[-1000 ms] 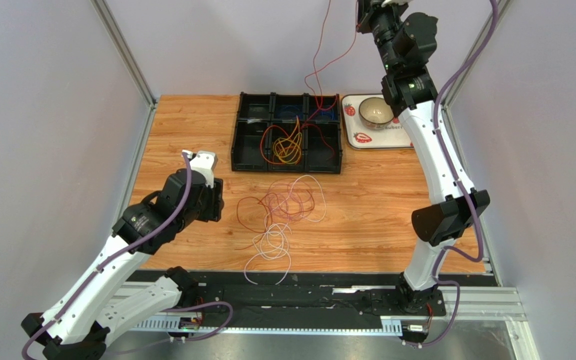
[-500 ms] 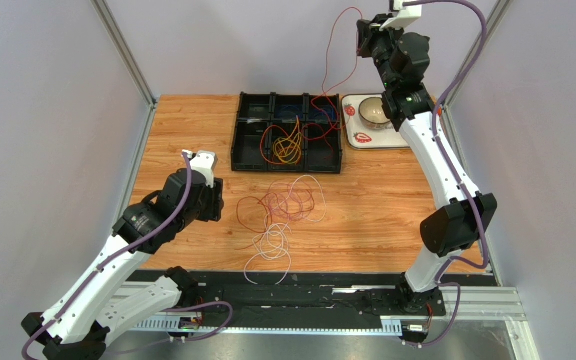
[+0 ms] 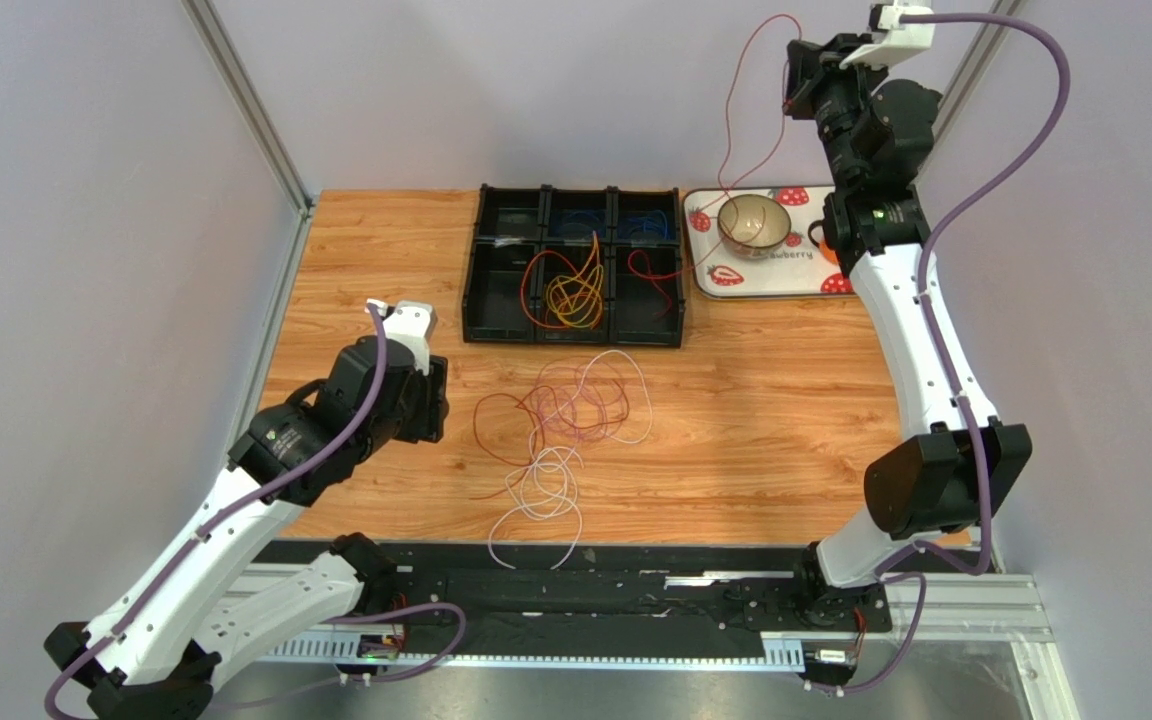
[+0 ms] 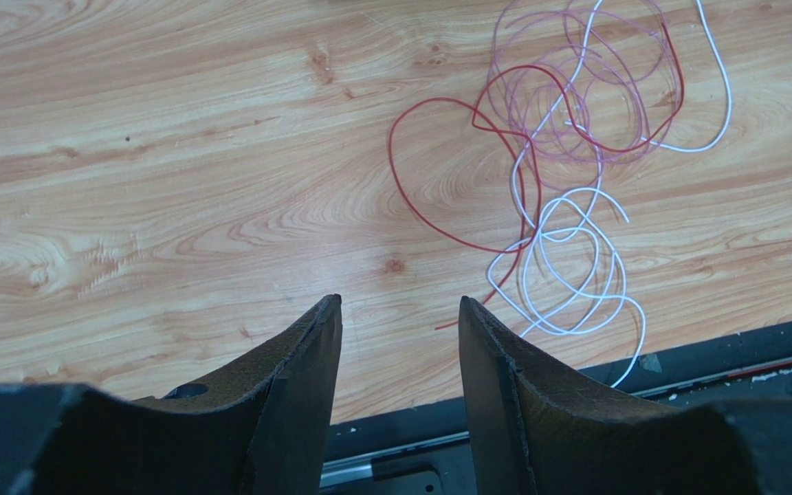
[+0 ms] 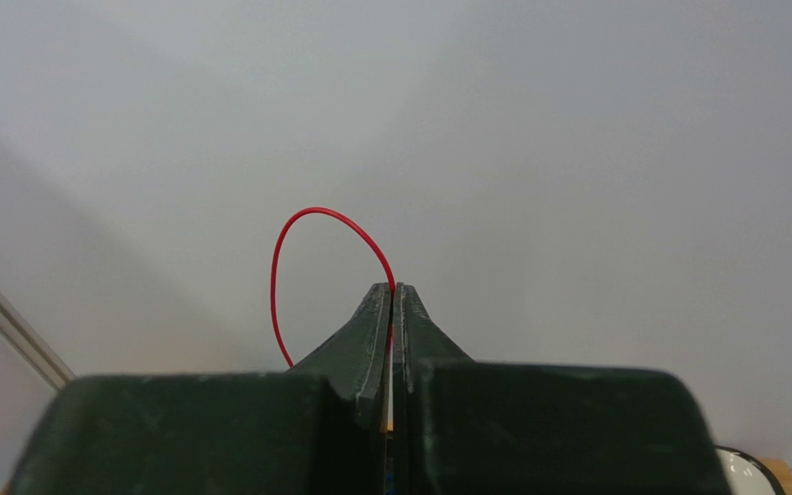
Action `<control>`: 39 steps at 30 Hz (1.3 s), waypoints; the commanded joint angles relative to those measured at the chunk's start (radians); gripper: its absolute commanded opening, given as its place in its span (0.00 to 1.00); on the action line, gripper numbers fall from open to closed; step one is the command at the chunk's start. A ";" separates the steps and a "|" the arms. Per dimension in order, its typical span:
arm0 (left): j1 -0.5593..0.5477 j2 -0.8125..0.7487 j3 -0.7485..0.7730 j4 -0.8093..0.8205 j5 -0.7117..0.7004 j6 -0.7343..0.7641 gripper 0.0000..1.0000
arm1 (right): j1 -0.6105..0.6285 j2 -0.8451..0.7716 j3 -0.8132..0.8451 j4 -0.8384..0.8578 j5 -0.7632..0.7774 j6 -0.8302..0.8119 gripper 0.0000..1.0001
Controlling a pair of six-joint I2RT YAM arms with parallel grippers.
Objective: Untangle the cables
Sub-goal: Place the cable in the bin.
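Note:
A tangle of red, purple/pink and white cables lies on the wooden table, also in the left wrist view. White loops trail toward the near edge. My left gripper is open and empty, low over the table left of the tangle. My right gripper is raised high at the back right, shut on a red cable that arcs up and hangs down toward the black tray. The right wrist view shows the red cable pinched between the closed fingertips. Orange and yellow cables lie in the tray.
A bowl stands on a white strawberry-print mat at the back right, under the right arm. Grey walls with metal posts close in both sides. A black rail runs along the near edge.
My right arm has swung to the right with the red cable, drawing it from above the tray to over the bowl. The left arm and the tangle have not moved.

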 commanded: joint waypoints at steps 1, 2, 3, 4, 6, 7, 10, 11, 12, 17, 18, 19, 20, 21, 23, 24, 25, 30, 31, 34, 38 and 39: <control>-0.001 0.007 0.002 -0.001 -0.016 -0.009 0.54 | 0.005 -0.023 -0.016 0.047 -0.082 0.039 0.00; 0.001 0.011 0.002 -0.003 -0.017 -0.009 0.54 | 0.005 -0.022 -0.016 0.046 -0.092 0.044 0.00; -0.001 0.012 0.004 -0.003 -0.017 -0.011 0.54 | 0.005 -0.019 -0.016 0.049 -0.098 0.058 0.00; 0.001 0.015 0.004 -0.005 -0.017 -0.011 0.54 | 0.005 -0.017 -0.016 0.056 -0.114 0.069 0.00; -0.001 0.015 0.004 -0.003 -0.019 -0.011 0.54 | 0.005 -0.008 -0.022 0.078 -0.150 0.110 0.00; 0.001 0.015 0.004 -0.005 -0.019 -0.011 0.54 | 0.005 -0.002 -0.020 0.083 -0.188 0.122 0.00; 0.001 0.017 0.004 -0.005 -0.019 -0.011 0.54 | 0.006 0.026 -0.020 0.095 -0.242 0.170 0.00; 0.001 0.017 0.004 -0.005 -0.019 -0.011 0.54 | 0.005 0.032 -0.022 0.099 -0.250 0.177 0.00; 0.001 0.015 0.004 -0.005 -0.019 -0.011 0.54 | 0.006 0.043 -0.028 0.107 -0.256 0.187 0.00; 0.001 0.009 0.004 -0.005 -0.019 -0.011 0.54 | 0.008 0.067 -0.050 0.136 -0.296 0.250 0.00; -0.001 0.011 0.002 -0.005 -0.019 -0.011 0.54 | 0.014 0.076 -0.051 0.138 -0.302 0.251 0.00; 0.001 0.009 0.002 -0.005 -0.019 -0.011 0.54 | 0.018 0.081 -0.053 0.135 -0.306 0.250 0.00; 0.001 0.009 0.004 -0.005 -0.019 -0.011 0.54 | 0.021 0.084 -0.054 0.132 -0.305 0.248 0.00; -0.001 0.009 0.002 -0.003 -0.019 -0.011 0.54 | 0.029 0.087 -0.056 0.126 -0.305 0.245 0.00; -0.001 0.009 0.001 -0.005 -0.019 -0.011 0.54 | 0.034 0.093 -0.065 0.116 -0.296 0.240 0.00; 0.001 0.007 0.001 -0.003 -0.019 -0.011 0.54 | 0.038 0.095 -0.070 0.122 -0.296 0.247 0.00; 0.001 0.009 0.002 -0.003 -0.019 -0.011 0.54 | 0.040 0.103 -0.077 0.125 -0.300 0.251 0.00; -0.001 0.009 0.002 -0.003 -0.017 -0.011 0.54 | 0.069 0.138 -0.070 0.113 -0.311 0.271 0.00; 0.001 0.009 0.002 -0.003 -0.017 -0.011 0.54 | 0.077 0.144 -0.067 0.110 -0.309 0.273 0.00; 0.001 0.009 0.002 -0.005 -0.019 -0.011 0.54 | 0.101 0.164 -0.056 0.101 -0.305 0.265 0.00; -0.001 0.007 0.002 -0.005 -0.021 -0.011 0.54 | 0.129 0.204 -0.039 0.103 -0.328 0.279 0.00; 0.001 0.006 0.002 -0.005 -0.021 -0.011 0.54 | 0.133 0.227 -0.019 0.095 -0.342 0.276 0.00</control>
